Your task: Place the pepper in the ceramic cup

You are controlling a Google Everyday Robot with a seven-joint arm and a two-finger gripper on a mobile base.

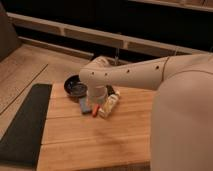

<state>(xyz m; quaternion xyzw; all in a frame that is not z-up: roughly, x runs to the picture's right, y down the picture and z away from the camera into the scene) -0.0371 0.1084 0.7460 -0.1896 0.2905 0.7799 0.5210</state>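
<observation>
Gripper [97, 100]: at the end of the white arm [135, 75], pointing down over the small cluster of things on the wooden table [100, 145]; its tip is largely hidden behind the wrist.
Gripper state: jaws spread wide, holding nothing.
Pepper [95, 108]: small red-orange piece lying on the wood directly under the gripper's tip, at its near side; whether the gripper touches it cannot be told.
Blue-grey block [85, 105]: flat, just beside the pepper, on the gripper's side toward the picture's left.
White bottle [109, 105]: lying on its side, just beside the pepper on the gripper's other side, slanting away toward the far edge of the table.
Ceramic cup [76, 87]: dark, round and low, standing upright near the far-left corner of the wood, behind the gripper and toward the picture's left, close to the block but apart from the pepper.
Dark mat [25, 125]: long strip along the table's left edge, well apart from the gripper.
</observation>
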